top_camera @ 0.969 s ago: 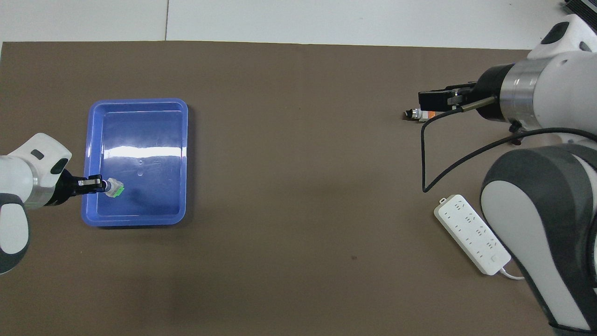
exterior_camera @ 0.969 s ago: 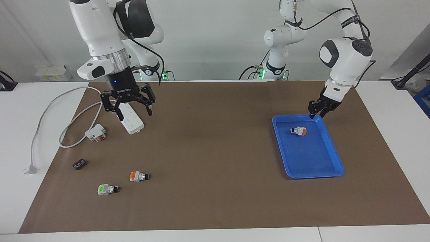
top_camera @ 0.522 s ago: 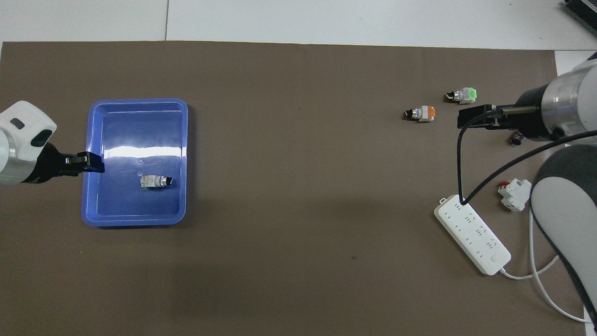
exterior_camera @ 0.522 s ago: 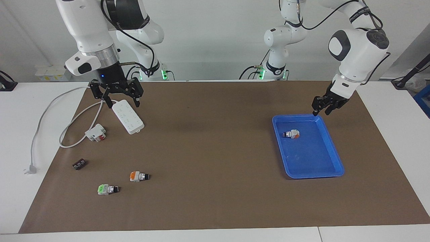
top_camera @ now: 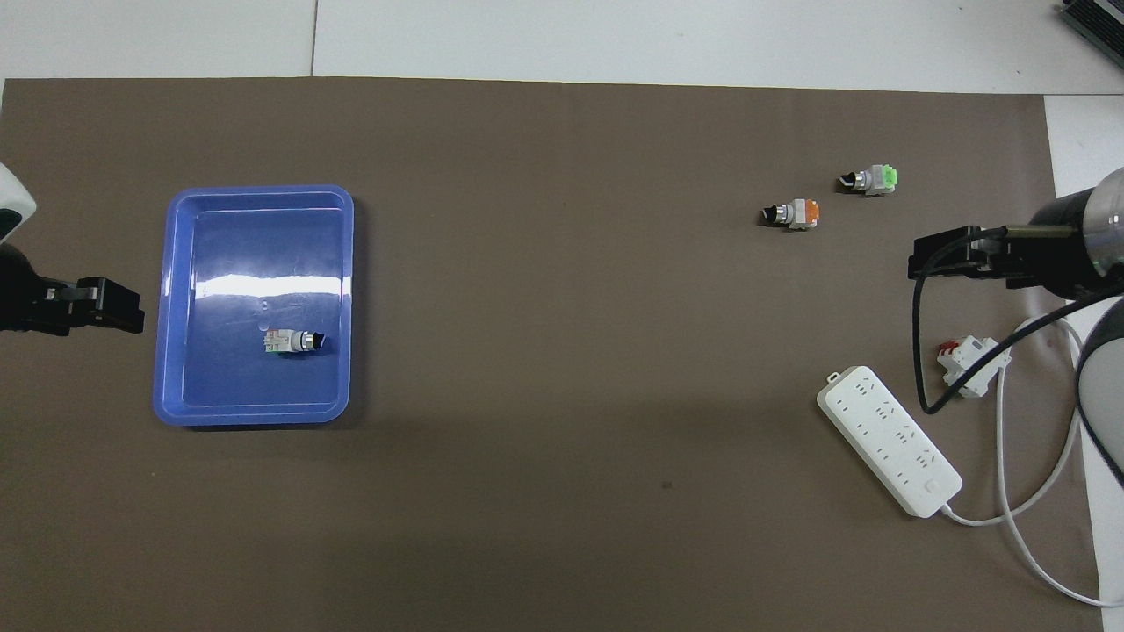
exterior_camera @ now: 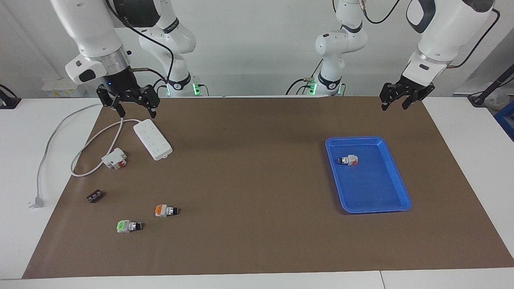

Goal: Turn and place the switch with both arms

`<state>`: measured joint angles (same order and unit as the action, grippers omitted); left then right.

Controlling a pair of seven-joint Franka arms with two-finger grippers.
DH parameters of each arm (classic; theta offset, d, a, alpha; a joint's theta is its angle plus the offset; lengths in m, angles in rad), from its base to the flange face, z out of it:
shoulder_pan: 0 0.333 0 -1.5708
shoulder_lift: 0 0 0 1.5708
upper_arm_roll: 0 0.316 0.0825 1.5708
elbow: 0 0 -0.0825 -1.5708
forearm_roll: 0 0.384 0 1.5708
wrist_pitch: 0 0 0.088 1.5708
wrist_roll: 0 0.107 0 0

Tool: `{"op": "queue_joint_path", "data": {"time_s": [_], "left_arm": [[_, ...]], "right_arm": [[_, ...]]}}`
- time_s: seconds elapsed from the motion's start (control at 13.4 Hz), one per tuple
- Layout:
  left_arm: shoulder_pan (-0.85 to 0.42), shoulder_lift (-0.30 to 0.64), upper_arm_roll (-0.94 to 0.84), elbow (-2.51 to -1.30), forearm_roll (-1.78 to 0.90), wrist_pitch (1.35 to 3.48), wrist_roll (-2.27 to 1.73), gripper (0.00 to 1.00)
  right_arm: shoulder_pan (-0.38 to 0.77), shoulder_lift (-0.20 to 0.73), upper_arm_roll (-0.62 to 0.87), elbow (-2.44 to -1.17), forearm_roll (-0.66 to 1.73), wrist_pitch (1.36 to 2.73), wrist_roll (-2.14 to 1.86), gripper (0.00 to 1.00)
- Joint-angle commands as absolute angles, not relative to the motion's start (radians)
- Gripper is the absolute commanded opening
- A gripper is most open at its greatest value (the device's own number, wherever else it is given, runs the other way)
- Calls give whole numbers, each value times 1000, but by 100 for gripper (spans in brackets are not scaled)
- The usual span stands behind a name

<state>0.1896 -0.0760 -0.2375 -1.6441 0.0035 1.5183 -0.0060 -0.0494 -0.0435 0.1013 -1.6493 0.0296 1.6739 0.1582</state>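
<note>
Both arms have pulled back from where they were a second ago, and the switch (exterior_camera: 348,160) now lies on its side in the blue tray (exterior_camera: 395,188), in the part of the tray nearer to the robots. A second ago the left claw (exterior_camera: 402,97) was down at the tray's rim with the switch at its tips; now it hangs empty high above the tray's outer edge, fingers apart. That gap fits a release already made, so the placing looks done and the lift is likely just a retreat.

At the right arm's end of the worktop, well apart from the tray, the right claw (exterior_camera: 128,100) has drawn back at the same height and hangs high up, nearer the white power strip's end away from the robots, fingers spread wide and holding nothing. It seems to be waiting.

Unchanged, well apart from the tray toward the right arm's end: the orange-block switch (exterior_camera: 166,210) and the bright green-block switch (exterior_camera: 128,226), side by side but not touching.
</note>
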Motion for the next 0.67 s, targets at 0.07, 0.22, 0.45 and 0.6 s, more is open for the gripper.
{"op": "queue_joint_path", "data": {"time_s": [0.07, 0.22, 0.45, 0.6], "left_arm": [[175, -54, -235, -1582, -1, 1480, -15, 91], [175, -55, -236, -1582, -1, 1518, -11, 100], [160, -60, -239, -1592, -20, 1548, -31, 100], [130, -61, -239, -1595, -21, 1548, -66, 100]], "right_arm": [[0, -69, 49, -1658, 8, 1621, 183, 100], [-2, -68, 37, -1655, 8, 1614, 181, 100], [6, -67, 29, -1647, 8, 1582, 183, 100], [35, -67, 17, -1649, 3, 1571, 183, 100]]}}
